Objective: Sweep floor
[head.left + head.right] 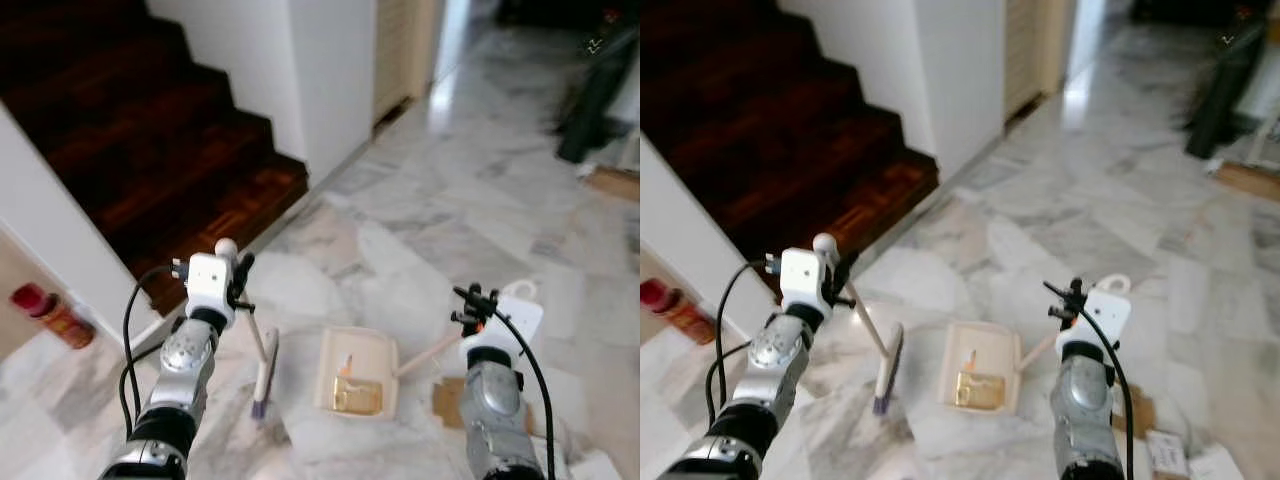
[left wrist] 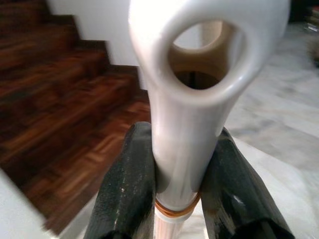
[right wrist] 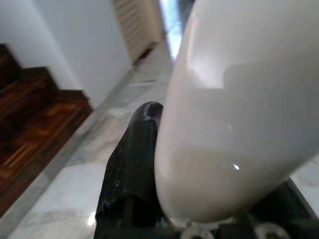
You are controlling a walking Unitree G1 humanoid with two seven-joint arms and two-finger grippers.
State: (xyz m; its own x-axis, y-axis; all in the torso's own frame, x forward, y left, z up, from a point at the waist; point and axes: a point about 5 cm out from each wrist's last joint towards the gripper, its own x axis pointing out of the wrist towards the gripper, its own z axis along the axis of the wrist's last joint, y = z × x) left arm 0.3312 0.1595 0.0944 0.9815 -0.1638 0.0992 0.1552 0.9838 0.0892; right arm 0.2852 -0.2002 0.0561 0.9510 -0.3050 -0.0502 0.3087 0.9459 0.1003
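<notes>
My left gripper (image 1: 238, 284) is shut on the white top of a hand broom's handle (image 2: 185, 124), just under its hanging loop; black fingers (image 2: 127, 191) press it from both sides. The thin stick slants down to the brush head (image 1: 264, 384) resting on the marble floor. To its right lies a cream dustpan (image 1: 357, 360) with a brownish scrap (image 1: 355, 396) in it. The dustpan's long handle (image 1: 428, 354) rises to a white grip (image 3: 234, 109), on which my right gripper (image 1: 478, 306) is shut.
Dark wooden stairs (image 1: 150, 140) rise at the left beside a white wall (image 1: 300, 70). A red can (image 1: 50, 312) stands at the far left. Cardboard scraps (image 1: 447, 402) lie by my right arm. Dark objects (image 1: 598, 90) and a flat board (image 1: 612, 181) are far right.
</notes>
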